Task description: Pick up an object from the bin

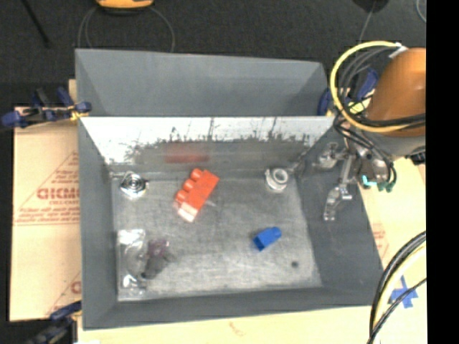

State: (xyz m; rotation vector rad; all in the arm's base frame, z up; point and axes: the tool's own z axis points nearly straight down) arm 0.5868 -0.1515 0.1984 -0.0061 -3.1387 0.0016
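Grey bin (pixel 215 92), blue blk (pixel 267 239), jaws rt side

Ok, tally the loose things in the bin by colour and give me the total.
Orange: 1, toy brick
Blue: 1, small block
White: 1, ring-shaped piece
Silver: 1, shiny metal piece
Clear with dark parts: 1, crumpled bundle
Total: 5

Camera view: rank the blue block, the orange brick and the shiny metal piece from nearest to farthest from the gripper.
1. The blue block, front right, nearest the gripper.
2. The orange brick, mid-bin.
3. The metal piece, far left.
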